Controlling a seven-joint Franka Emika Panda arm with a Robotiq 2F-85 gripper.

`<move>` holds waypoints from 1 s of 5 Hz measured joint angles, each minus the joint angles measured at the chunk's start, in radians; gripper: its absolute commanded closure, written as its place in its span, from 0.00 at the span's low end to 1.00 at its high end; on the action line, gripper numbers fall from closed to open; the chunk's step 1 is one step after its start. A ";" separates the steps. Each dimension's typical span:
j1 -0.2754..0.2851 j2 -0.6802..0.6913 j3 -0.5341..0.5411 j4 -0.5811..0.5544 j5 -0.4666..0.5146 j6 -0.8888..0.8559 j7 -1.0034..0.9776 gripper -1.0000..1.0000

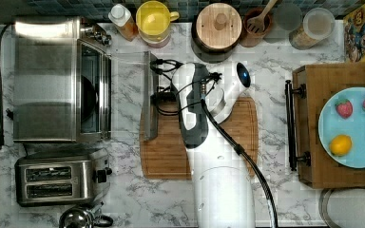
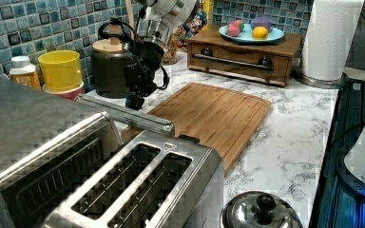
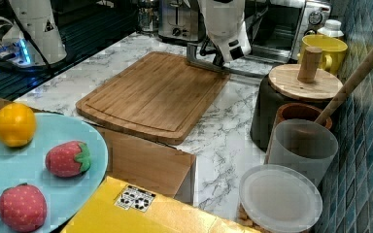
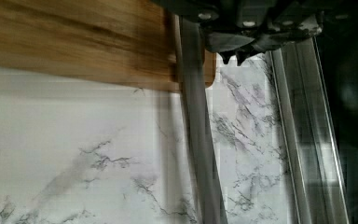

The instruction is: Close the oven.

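While the oven [image 1: 52,80] sits at the top view's left with its glass door [image 1: 128,95] folded down flat, the gripper [image 2: 135,99] hangs just beside the door's bar handle [image 1: 150,95], on the side away from the oven; whether it touches is hard to tell. The wrist view shows its fingertips [image 4: 233,56] nearly together, holding nothing. Under it lie the wooden cutting board [image 1: 237,137] and the marble table [image 1: 275,190], with the arm's body hiding part of the board from above.
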 measured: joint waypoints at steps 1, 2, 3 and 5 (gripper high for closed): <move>0.006 -0.051 0.009 -0.025 0.006 0.011 0.000 1.00; 0.017 -0.120 0.034 -0.040 -0.001 0.010 0.017 1.00; 0.061 -0.179 0.060 -0.035 -0.090 0.047 0.111 1.00; 0.244 -0.223 0.065 0.040 -0.470 0.118 0.486 1.00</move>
